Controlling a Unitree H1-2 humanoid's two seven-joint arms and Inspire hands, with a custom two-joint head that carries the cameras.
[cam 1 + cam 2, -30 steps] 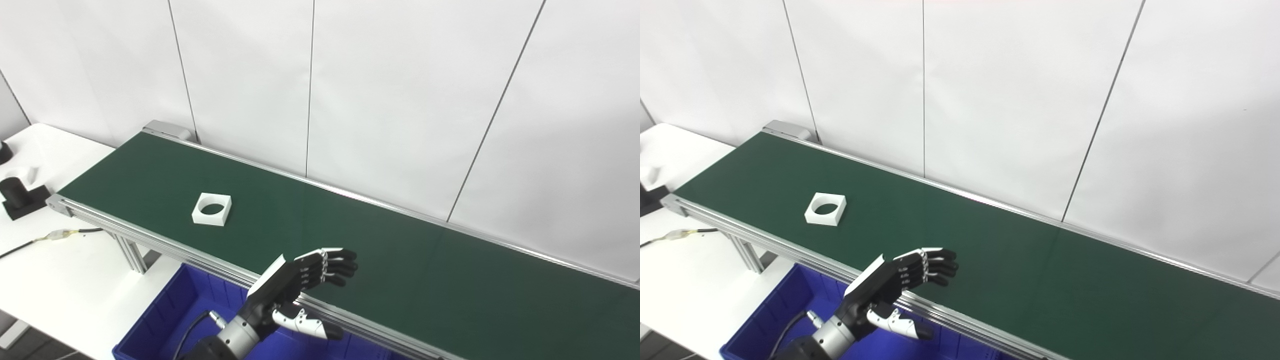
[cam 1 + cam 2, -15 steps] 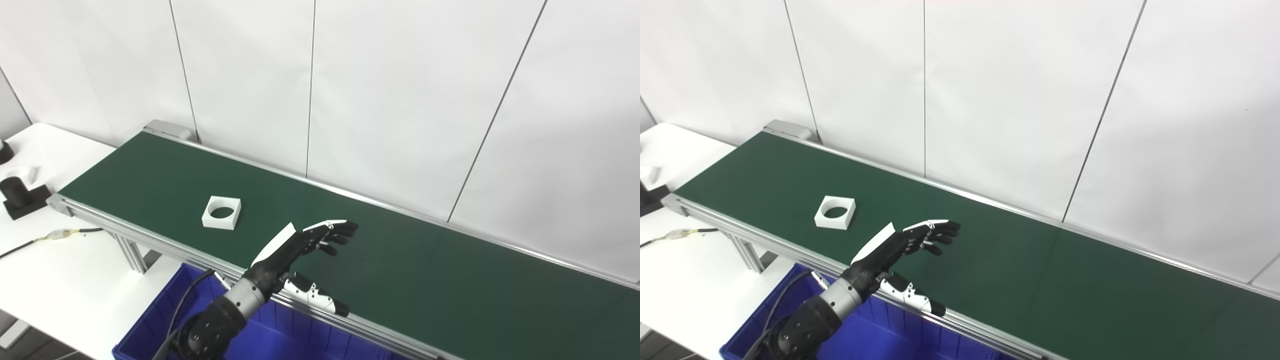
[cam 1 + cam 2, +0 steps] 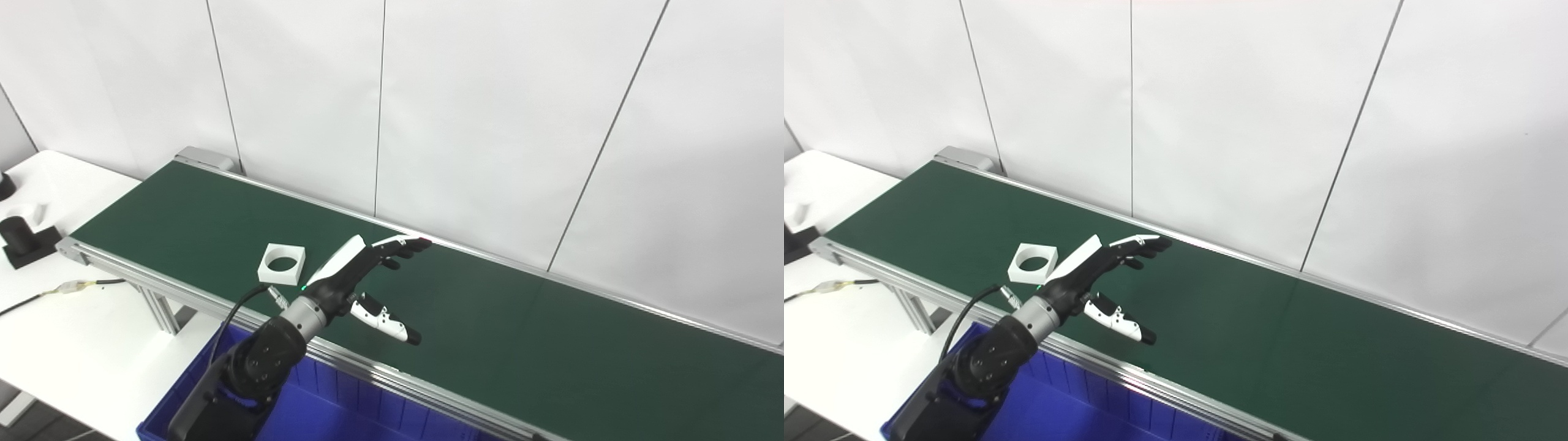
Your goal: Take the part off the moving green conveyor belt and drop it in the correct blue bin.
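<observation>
Over the dark green conveyor belt [image 3: 520, 318], the left hand [image 3: 361, 269] has advanced — fingers spread, empty — as the white square ring part [image 3: 282, 264] drifted closer, ready to intercept.

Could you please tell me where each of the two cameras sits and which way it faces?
Left eye view: on the head, looking down at the green conveyor belt; the left hand and its arm show.
Right eye view: beside it, a little to the right, facing the same way; the same arm shows.
Shared: the white square part, the blue bin, the open hand beside the part.

White square ring part [image 3: 282, 264] flat on belt [image 3: 520, 331]
</observation>
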